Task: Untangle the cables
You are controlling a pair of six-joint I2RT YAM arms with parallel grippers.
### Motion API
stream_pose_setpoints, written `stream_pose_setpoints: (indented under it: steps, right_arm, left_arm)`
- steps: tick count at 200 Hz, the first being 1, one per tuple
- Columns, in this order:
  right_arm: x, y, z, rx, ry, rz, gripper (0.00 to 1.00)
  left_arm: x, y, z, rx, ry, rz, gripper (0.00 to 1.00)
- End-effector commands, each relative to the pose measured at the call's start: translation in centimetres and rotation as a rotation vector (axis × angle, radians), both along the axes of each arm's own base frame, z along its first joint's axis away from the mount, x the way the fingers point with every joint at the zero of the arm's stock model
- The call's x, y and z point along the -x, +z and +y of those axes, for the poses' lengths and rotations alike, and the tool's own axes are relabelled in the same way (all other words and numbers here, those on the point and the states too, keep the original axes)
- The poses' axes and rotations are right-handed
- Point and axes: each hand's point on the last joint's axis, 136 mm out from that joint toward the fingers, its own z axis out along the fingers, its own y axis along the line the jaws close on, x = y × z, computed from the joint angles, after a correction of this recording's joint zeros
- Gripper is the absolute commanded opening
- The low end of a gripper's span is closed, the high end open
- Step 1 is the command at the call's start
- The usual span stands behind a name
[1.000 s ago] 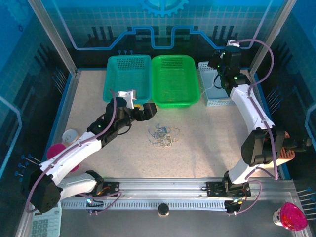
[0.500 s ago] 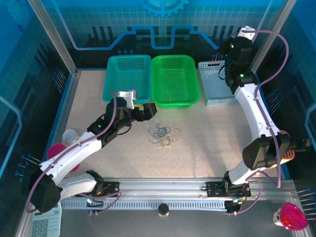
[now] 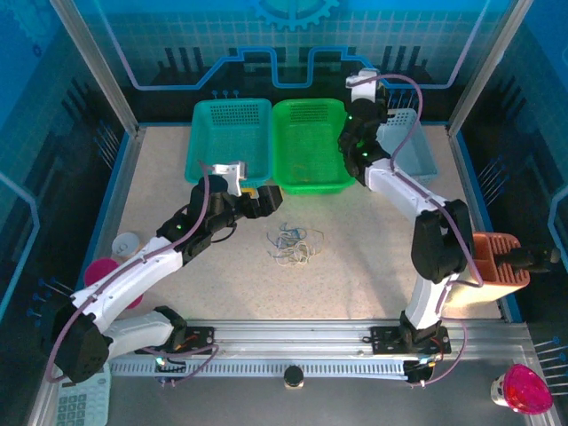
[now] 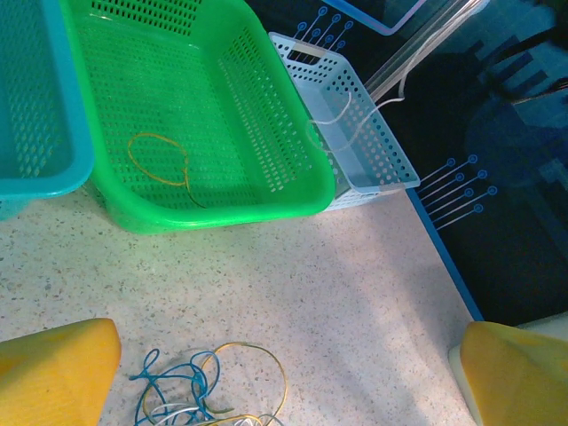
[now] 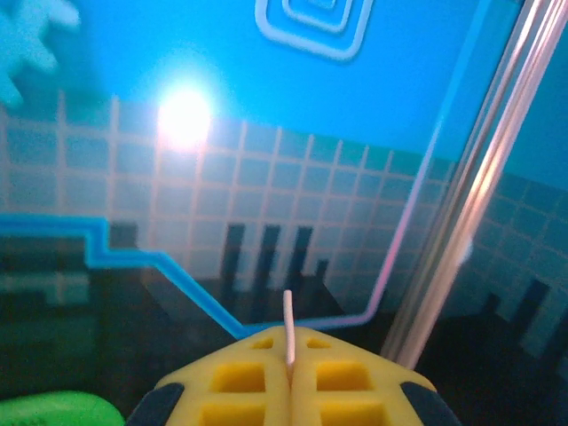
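Ideally, one strand of the cables (image 3: 293,244) near the green basket (image 3: 311,188) is taken by the gaping, empty left claw (image 4: 286,364), the right claw (image 5: 288,351) being clamped on a white cord (image 5: 287,318).

The cables (image 4: 182,386) run off the left wrist view's bottom edge; the teal basket (image 4: 35,106) is cropped too.

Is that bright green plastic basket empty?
No, a thin yellowish cord loop lies on the perforated floor of the bright green plastic basket in the left wrist view.
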Motion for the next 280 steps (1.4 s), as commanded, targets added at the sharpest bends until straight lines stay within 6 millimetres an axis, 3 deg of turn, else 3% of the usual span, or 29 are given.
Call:
stream_pose_setpoints:
  steps: [1,69,97,118,149,216,280]
  right_arm:
    - [1.0,0.1,-2.0,0.009,-0.12,-0.041,0.0]
    - [0.1,-0.8,-3.4,-0.027,-0.137,0.035,0.0]
    - [-0.5,-6.2,-5.7,-0.163,-0.168,0.251,0.0]
    - [0.2,-11.8,-8.0,-0.42,-0.188,0.409,0.0]
    - [0.6,-17.6,-8.6,-0.587,-0.194,0.567,0.0]
    - [-0.1,-26.2,-7.0,-0.771,-0.143,0.829,0.0]
    - [-0.6,-30.5,-4.4,-0.955,0.005,0.963,0.0]
  left_arm:
    - [0.3,0.6,0.2,0.026,-0.002,-0.013,0.99]
    - [0.1,0.3,0.1,0.033,-0.008,-0.006,0.99]
    - [-0.1,0.2,0.0,0.039,-0.009,-0.003,0.99]
    - [-0.1,0.1,0.0,0.037,-0.009,-0.001,0.99]
    - [-0.1,-0.1,-0.1,0.039,-0.011,0.005,0.99]
    - [-0.1,0.4,0.0,0.049,-0.006,-0.001,0.99]
    - [0.1,0.6,0.2,0.05,0.002,-0.005,0.99]
